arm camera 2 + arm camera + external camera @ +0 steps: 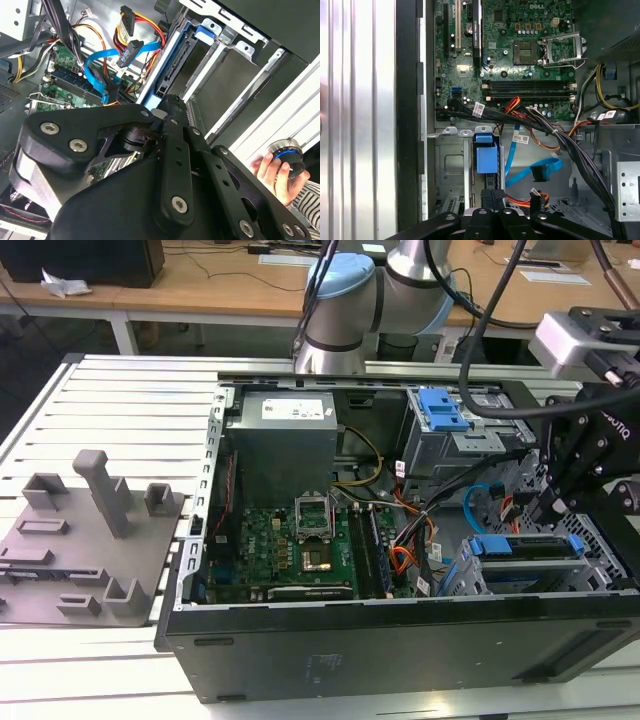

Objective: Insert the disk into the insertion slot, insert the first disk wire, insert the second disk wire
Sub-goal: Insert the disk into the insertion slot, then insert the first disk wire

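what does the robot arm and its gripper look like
In the exterior view the arm is silver-grey metal with rounded light blue joint caps, and thick black cables loop beside it. A light grey box is mounted near its wrist. In the second wrist view the gripper is matte black, built of flat hinged link bars dotted with silver screw heads.

Claw (492, 197) hangs pointing downward, closed tight.
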Available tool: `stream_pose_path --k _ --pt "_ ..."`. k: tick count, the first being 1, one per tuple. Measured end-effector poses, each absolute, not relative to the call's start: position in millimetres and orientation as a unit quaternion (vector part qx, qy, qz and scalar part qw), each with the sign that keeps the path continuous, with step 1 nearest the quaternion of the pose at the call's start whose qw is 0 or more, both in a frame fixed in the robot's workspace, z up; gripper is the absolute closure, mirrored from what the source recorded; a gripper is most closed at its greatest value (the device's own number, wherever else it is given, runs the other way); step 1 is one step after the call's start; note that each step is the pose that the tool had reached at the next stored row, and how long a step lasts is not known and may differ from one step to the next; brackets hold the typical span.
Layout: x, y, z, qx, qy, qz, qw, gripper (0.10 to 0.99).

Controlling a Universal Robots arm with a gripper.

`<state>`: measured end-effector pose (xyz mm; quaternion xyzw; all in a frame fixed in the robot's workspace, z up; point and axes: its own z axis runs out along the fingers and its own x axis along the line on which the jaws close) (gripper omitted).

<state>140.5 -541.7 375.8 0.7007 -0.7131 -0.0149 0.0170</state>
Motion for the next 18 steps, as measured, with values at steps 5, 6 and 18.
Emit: stream_pose_path --k 5,6,18 --pt "141.9 -541.7 372.1 0.701 -0.713 -0.015 0.017 0.98" --pt "141.9 -541.7 372.0 0.701 -0.713 -0.015 0.017 0.98" --pt "142.1 -541.7 371.5 0.701 -0.713 -0.015 0.017 0.98"
